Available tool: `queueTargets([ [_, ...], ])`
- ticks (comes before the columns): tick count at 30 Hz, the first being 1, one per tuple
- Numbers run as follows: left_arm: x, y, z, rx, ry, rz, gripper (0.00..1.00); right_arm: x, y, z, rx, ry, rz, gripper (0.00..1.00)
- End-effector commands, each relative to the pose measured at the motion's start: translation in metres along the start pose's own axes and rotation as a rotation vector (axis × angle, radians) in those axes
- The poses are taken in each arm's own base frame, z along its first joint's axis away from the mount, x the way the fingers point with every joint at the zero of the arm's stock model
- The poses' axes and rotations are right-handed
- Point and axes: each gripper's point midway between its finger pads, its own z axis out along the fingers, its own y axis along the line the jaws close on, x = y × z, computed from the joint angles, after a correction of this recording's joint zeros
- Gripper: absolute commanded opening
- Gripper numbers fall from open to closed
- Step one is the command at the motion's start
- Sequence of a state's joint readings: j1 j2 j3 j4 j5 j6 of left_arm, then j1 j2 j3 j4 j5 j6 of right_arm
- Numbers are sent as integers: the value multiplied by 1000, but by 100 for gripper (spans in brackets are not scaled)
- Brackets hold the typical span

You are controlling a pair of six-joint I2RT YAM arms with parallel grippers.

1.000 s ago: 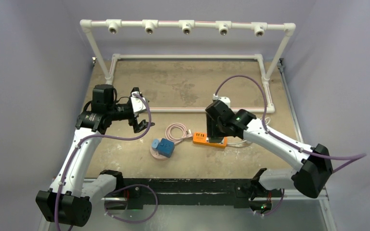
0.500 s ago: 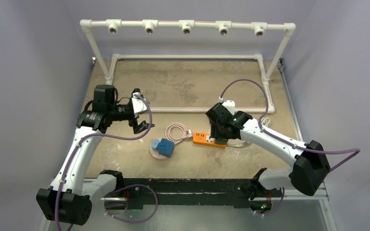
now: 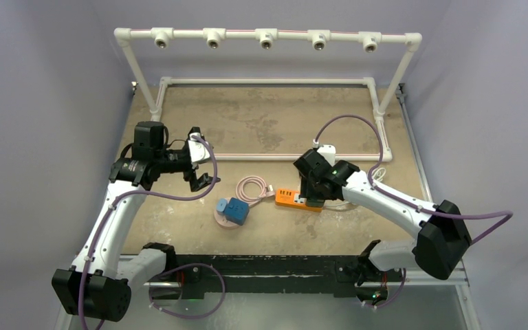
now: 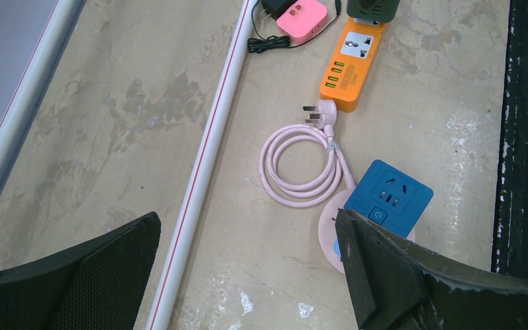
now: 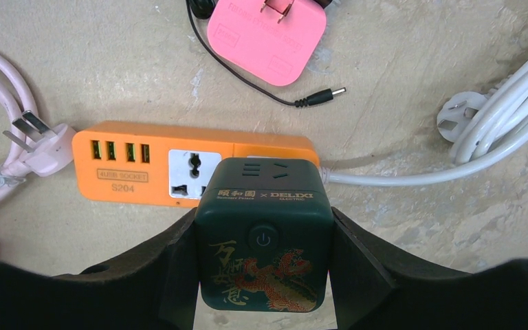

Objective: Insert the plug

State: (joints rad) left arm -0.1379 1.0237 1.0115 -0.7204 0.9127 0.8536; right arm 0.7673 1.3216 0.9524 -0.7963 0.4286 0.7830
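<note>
Tabletop (image 3: 261, 117) tan, stained, scuffed; walls (image 3: 41, 103) pale violet. L gripper (image 4: 247, 265) wide, empty. R gripper (image 5: 262, 247) clamps green cube adapter (image 5: 262, 206) over orange power strip (image 5: 130, 168).

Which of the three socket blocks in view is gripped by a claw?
The dark green cube with the dragon print, held in the right claw at the orange strip. The orange strip and the blue cube lie ungripped.

Dark green plug (image 5: 264, 247) bears red-gold dragon; orange power strip (image 5: 124, 189).
</note>
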Motion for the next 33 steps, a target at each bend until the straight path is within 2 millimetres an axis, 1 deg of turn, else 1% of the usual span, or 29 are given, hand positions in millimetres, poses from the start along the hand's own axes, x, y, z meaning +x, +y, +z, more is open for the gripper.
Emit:
queueTargets([
  [1, -12, 1, -1, 10, -36, 35, 98, -8, -1, -5, -3, -45, 47, 0],
  [18, -12, 1, -2, 11, -41, 36, 98, -3, -6, 2, 23, -44, 51, 0],
  [25, -13, 0, -2, 11, -41, 36, 98, 7, -9, 10, 34, -25, 58, 0],
  [33, -15, 2, -2, 9, -44, 36, 98, 26, -8, 23, 31, 29, 56, 0],
])
